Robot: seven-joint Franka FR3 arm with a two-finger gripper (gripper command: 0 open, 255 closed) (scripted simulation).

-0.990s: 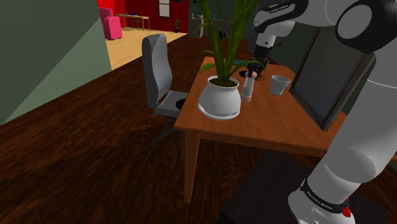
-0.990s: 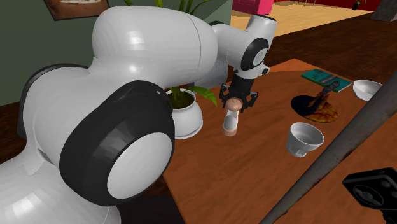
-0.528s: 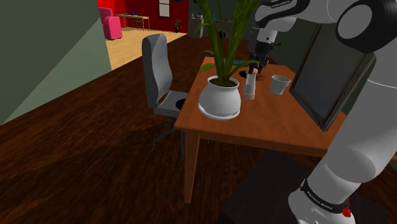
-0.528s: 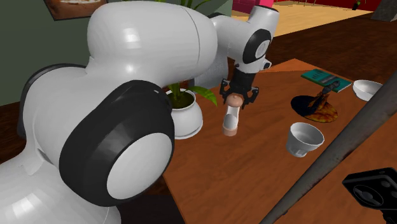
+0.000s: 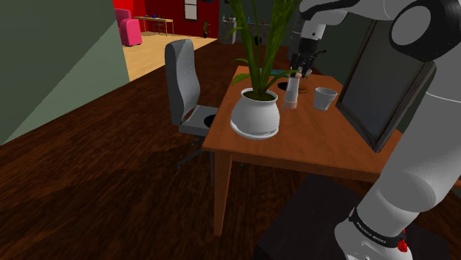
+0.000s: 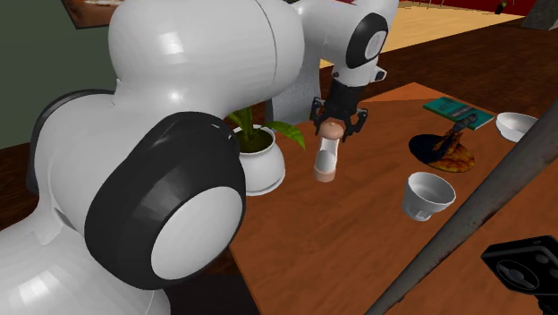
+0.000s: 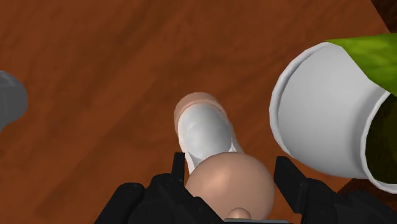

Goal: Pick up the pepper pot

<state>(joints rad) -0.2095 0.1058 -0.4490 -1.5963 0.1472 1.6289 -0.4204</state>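
Big white arm (image 5: 414, 185) sweeps up from the stand and reaches out over the brown wooden table (image 5: 310, 144). A dark flat screen (image 5: 384, 85) leans at the table's edge, on the shoulder view's right. A grey office chair (image 5: 182, 81) sits at the table's left side in that view. Near the front edge stands a round white planter (image 5: 255, 114) with long green leaves. Past it, toward the shoulder view's right, there's a small white cup (image 5: 324, 97), upright and well apart from the planter.

Between those two is the pepper pot (image 6: 325, 161): a white body with a tan knob on top and a tan base. It's tilted, its base swinging slightly toward the planter in the second exterior view. The black gripper (image 6: 335, 128) comes down on it from above, and the jaws are clamped on that tan knob. In the wrist view one finger (image 7: 180, 167) presses each side of it. I can't tell whether the base clears the wood. The planter's rim is just beside the pot.
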